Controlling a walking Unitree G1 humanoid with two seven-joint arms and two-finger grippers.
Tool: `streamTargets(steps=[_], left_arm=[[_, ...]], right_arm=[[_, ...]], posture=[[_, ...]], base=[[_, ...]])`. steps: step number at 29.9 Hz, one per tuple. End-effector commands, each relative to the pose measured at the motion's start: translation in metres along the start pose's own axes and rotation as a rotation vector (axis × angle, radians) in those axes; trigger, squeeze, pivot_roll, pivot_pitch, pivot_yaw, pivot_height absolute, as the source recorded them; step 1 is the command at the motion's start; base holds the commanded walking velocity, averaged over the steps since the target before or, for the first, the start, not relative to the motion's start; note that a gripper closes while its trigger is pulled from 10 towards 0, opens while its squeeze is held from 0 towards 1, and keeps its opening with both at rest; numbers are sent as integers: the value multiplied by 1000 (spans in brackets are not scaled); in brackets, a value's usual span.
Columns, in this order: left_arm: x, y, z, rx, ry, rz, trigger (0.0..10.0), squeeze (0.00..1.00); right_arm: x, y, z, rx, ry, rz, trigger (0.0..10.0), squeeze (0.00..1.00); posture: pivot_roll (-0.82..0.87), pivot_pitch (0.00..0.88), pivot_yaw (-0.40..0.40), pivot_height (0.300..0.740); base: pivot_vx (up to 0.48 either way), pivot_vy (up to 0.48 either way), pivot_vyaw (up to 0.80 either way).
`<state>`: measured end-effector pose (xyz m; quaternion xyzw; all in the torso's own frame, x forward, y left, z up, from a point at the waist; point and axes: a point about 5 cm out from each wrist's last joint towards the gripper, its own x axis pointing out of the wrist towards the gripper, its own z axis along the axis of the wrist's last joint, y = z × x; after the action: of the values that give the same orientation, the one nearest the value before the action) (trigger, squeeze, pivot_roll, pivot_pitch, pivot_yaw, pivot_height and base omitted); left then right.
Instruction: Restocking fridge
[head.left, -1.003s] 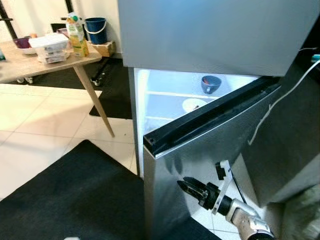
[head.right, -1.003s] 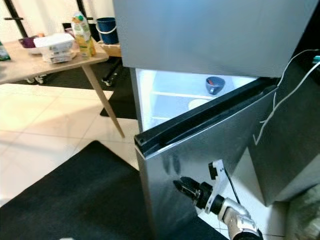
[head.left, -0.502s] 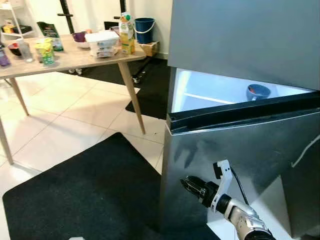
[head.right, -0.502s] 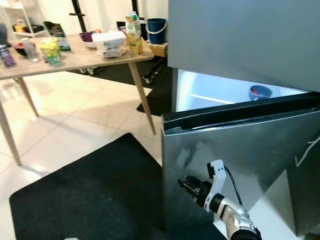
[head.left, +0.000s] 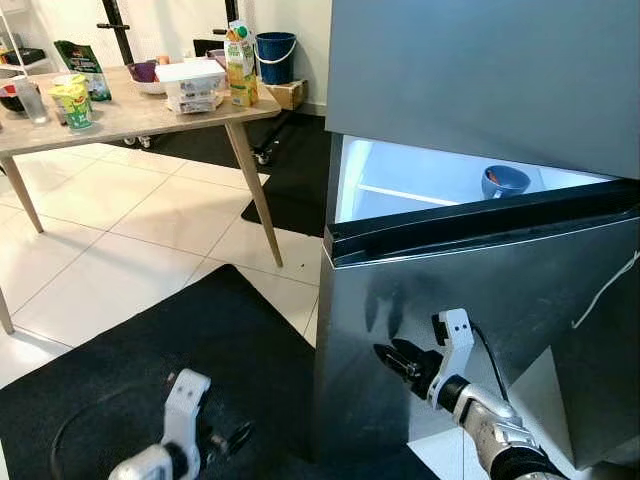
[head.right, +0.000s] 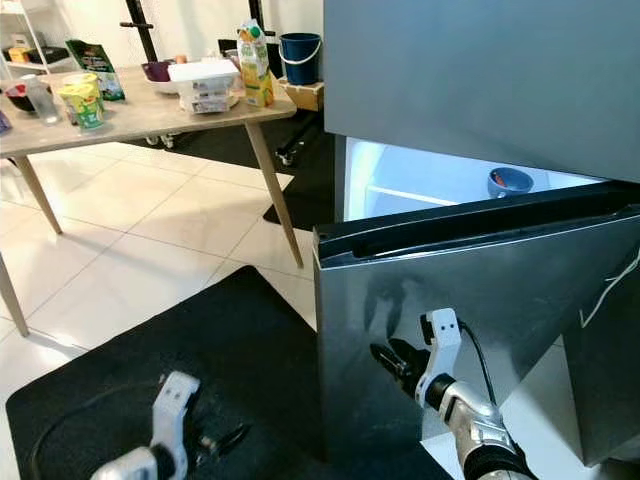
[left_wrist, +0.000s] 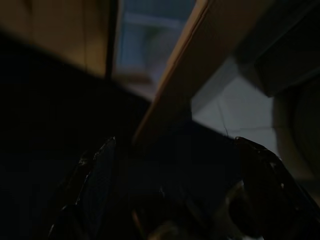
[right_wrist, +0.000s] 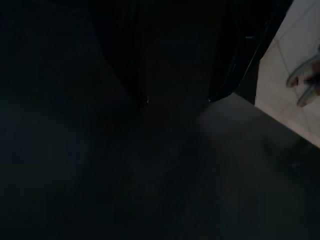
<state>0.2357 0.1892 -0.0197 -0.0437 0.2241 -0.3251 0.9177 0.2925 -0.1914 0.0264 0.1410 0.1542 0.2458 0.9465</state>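
Two tools now: left tool (head.left: 236, 436) newly raised.

So by my count: one fridge (head.left: 480, 90) with its lower door (head.left: 470, 320) ajar, one blue mug (head.left: 505, 181) inside, one wooden table (head.left: 120, 118), one juice carton (head.left: 238, 65), one white tub stack (head.left: 193, 85), one blue bucket (head.left: 274, 59), two black mats (head.left: 150, 370), two grippers: left (head.left: 240, 436), right (head.left: 385, 355).

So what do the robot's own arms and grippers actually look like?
Each arm is silver metal, ending in a gripper of two long black fingers. The right gripper has a white bracket at its wrist with a thin black cable looping from it. The left gripper has a similar white bracket and a black cable.
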Motion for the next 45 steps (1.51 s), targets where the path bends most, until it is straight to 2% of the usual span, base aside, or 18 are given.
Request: streamTargets(steps=[1,3,4,6,7,8,9,10,12,13,15,16,19,24,28,33,38,45], left_arm=[[3,-9,-1,42,12,-66,10000,0],[9,-17,5,129,1,-157,10000,0],[9,-17,5,129,1,-157,10000,0],[12,-25,11,204,-21,-237,10000,0],[13,-31,16,231,-45,-312,10000,0],[13,-31,16,231,-45,-312,10000,0],[14,-37,23,257,-73,-383,10000,0],[14,-37,23,257,-73,-383,10000,0],[15,-47,43,331,-140,-498,10000,0],[15,-47,43,331,-140,-498,10000,0],[15,-55,66,405,-223,-523,10000,0],[15,-55,66,405,-223,-523,10000,0],[8,-69,84,472,-319,-531,10000,0],[-5,-86,97,470,-410,-538,10000,0],[-15,-100,101,448,-441,-552,10000,0],[-18,-102,98,446,-434,-555,10000,0],[-25,-99,99,433,-419,-531,10000,0],[-29,-103,102,420,-411,-516,10000,0]], right_arm=[[0,-2,2,-15,-3,-10,10000,0],[1,-1,3,-28,-5,-11,10000,0],[1,-1,3,-28,-5,-11,10000,0],[3,0,4,-40,-3,-12,10000,0],[4,1,3,-45,0,-8,10000,0],[4,1,3,-45,0,-8,10000,0],[5,2,3,-50,3,-2,10000,0],[5,2,3,-50,3,-2,10000,0],[8,5,2,-55,13,21,10000,0],[8,5,2,-55,13,21,10000,0],[9,8,0,-69,31,44,10000,0],[9,8,0,-69,31,44,10000,0],[7,9,-3,-103,68,72,10000,0],[4,8,-7,-144,118,106,10000,0],[8,9,1,-158,102,127,10000,0],[13,10,10,-165,80,136,10000,0],[29,16,39,-199,23,171,10000,0],[40,25,52,-236,16,224,10000,0]], posture=[[-35,63,-5,740],[-35,65,-4,740],[-35,65,-4,740],[-39,67,-1,740],[-39,68,0,740],[-39,68,0,740],[-39,69,0,740],[-39,69,0,740],[-36,70,-1,740],[-36,70,-1,740],[-37,70,8,740],[-37,70,8,740],[-38,72,18,740],[-34,74,25,740],[-31,72,23,740],[-36,73,24,740],[-34,84,23,740],[-25,93,16,740]], base=[[0,0,0],[0,0,0],[0,0,0],[0,0,0],[0,0,0],[0,0,0],[0,0,0],[0,0,0],[0,0,0],[0,0,0],[0,0,0],[0,0,0],[0,0,0],[0,0,0],[0,0,0],[0,0,0],[0,0,0],[0,0,0]])
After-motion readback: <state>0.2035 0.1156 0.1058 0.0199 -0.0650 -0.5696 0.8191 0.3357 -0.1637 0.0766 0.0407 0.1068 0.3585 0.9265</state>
